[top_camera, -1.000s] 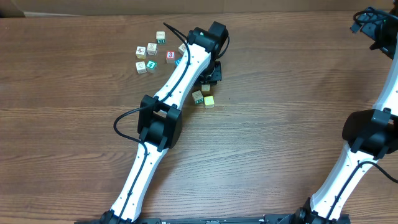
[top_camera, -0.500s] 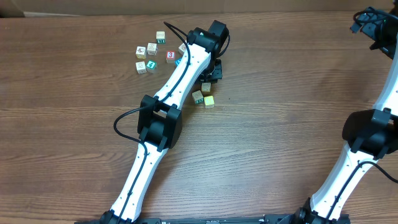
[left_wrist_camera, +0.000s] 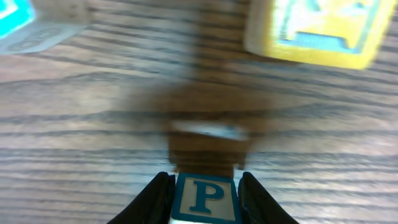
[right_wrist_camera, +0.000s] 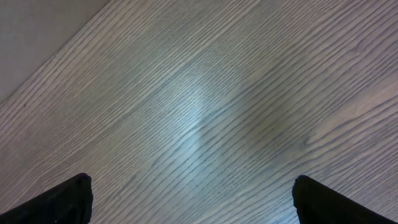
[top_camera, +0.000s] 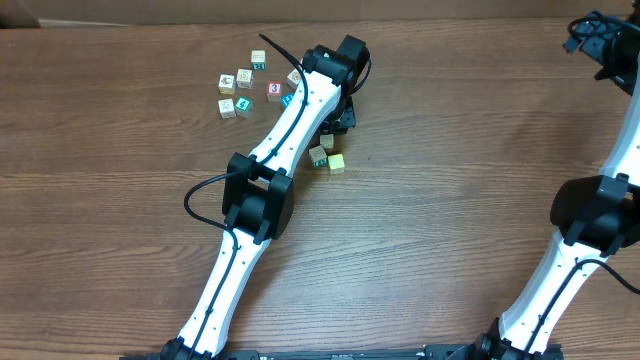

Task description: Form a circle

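Fingers (left_wrist_camera: 157, 198) of left gripper (left_wrist_camera: 205, 200) pinch P cube (left_wrist_camera: 204, 198) from both sides, with the letter upright to the wrist camera; a yellow cube (left_wrist_camera: 317, 31) lies ahead to the right and a teal-marked cube (left_wrist_camera: 17, 17) ahead to the left. Overhead, the circle (top_camera: 320, 155) is a tight clump just beside that gripper on the table (top_camera: 450, 150), with no clear long axis, its far side hidden under left arm (top_camera: 290, 120), and the loose scatter (top_camera: 244, 78) across the arm. Right gripper (right_wrist_camera: 200, 202) is spread wide over bare wood, well apart.
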Robot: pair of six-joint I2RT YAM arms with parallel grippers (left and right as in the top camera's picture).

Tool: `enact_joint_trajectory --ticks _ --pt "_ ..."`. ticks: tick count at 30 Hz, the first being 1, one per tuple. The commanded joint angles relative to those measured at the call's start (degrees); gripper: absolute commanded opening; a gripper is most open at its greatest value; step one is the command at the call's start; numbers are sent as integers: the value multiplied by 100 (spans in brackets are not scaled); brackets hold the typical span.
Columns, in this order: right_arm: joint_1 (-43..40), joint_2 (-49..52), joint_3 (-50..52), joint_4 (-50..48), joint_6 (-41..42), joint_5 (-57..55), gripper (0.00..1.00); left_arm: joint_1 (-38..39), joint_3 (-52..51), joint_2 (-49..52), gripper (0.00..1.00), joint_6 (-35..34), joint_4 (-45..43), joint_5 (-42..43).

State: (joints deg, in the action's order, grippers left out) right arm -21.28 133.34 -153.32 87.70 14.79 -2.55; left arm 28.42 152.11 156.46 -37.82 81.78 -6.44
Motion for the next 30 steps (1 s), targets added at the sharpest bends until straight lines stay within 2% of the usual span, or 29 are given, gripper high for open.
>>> enact_joint_trajectory --ticks 1,11,21,30 --pt "15 -76 -72 -17 4 -39 100 20 -48 -50 31 -317 -7 -317" --pt "15 -76 -72 -17 2 -39 100 22 -48 -50 33 -317 -66 -175" --pt "15 -76 -72 -17 2 -39 100 22 -48 -50 29 -527 -85 -142" --pt "15 -76 -72 -17 2 -39 100 22 -48 -50 30 -660 -122 52"
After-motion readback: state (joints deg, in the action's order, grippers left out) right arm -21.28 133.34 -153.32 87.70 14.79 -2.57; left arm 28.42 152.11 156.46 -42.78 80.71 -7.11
